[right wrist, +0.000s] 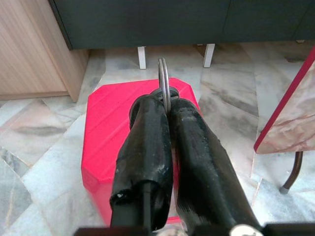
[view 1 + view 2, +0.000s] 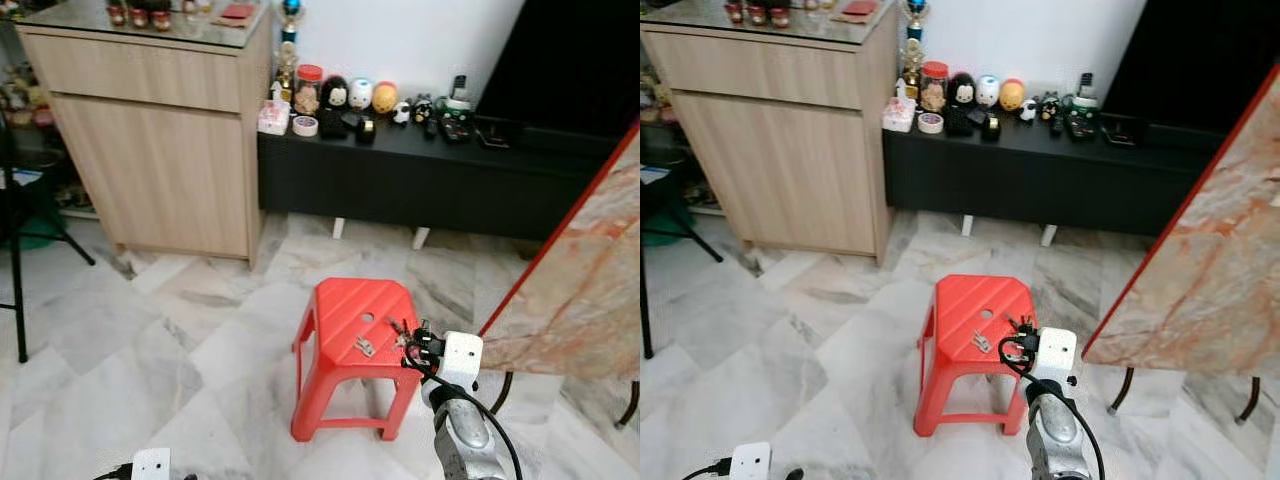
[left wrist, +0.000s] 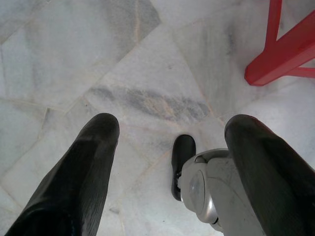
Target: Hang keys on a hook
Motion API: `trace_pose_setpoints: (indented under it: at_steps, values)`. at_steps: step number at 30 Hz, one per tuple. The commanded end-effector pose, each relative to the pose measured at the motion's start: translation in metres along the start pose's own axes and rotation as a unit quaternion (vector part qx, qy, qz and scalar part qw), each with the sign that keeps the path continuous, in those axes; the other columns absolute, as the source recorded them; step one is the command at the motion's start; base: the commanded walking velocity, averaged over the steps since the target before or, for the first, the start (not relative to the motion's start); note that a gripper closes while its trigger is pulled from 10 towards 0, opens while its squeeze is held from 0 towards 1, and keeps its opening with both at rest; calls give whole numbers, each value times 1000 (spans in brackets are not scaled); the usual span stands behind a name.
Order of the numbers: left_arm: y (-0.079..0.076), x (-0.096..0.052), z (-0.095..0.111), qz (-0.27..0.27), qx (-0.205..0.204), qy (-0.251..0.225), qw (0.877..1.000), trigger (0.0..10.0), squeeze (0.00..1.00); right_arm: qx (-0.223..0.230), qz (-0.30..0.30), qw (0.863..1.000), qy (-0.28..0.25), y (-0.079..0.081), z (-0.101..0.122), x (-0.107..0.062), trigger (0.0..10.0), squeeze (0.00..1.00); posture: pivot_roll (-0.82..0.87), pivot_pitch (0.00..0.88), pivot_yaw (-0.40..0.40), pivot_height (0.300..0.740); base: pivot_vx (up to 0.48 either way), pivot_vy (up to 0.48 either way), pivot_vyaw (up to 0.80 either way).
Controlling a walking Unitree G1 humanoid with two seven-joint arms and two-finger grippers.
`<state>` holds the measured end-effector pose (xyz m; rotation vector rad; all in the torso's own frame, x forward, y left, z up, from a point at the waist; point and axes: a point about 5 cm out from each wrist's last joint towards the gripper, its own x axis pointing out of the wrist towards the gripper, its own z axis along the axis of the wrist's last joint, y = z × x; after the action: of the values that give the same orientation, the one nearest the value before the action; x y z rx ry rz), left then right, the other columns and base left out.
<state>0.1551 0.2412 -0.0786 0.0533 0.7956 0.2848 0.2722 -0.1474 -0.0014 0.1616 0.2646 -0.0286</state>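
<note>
Right gripper (image 1: 166,110) is clamped on the key ring (image 1: 164,83), over the red stool (image 2: 345,310). Left gripper (image 3: 167,142) hangs spread wide near the floor (image 3: 74,59).

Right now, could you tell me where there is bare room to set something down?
Free: most of the red stool top, left of the keys by the right gripper, and the marble floor between stool and wooden cabinet. Crowded: the black TV console's left end.
</note>
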Motion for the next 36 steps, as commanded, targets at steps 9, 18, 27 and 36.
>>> trace_pose_setpoints:
  at_steps: [9, 18, 27, 36]
  values:
    - [-1, -2, -5, -4, 8, 9, 1000, 10000, 0, -1, -7, 1000, -6, -3, 5, 3, 10000, 0, 92, 0, -141, 740, 0, 0, 0]
    - [-3, -1, -3, -8, 12, 8, 1000, 10000, 0, -2, -6, 1000, -7, -3, 5, 3, 10000, 0, 92, 0, -136, 740, 0, -255, 0]
    - [-4, -1, -3, -8, 13, 8, 1000, 10000, 0, -2, 0, 1000, -9, 0, 7, 5, 10000, 0, 97, 0, -139, 740, 0, -333, 0]
    - [-4, -1, -3, -6, 8, 7, 1000, 10000, 0, -2, 0, 1000, -14, 1, 12, 9, 10000, 0, 97, 0, -141, 740, 0, -342, 0]
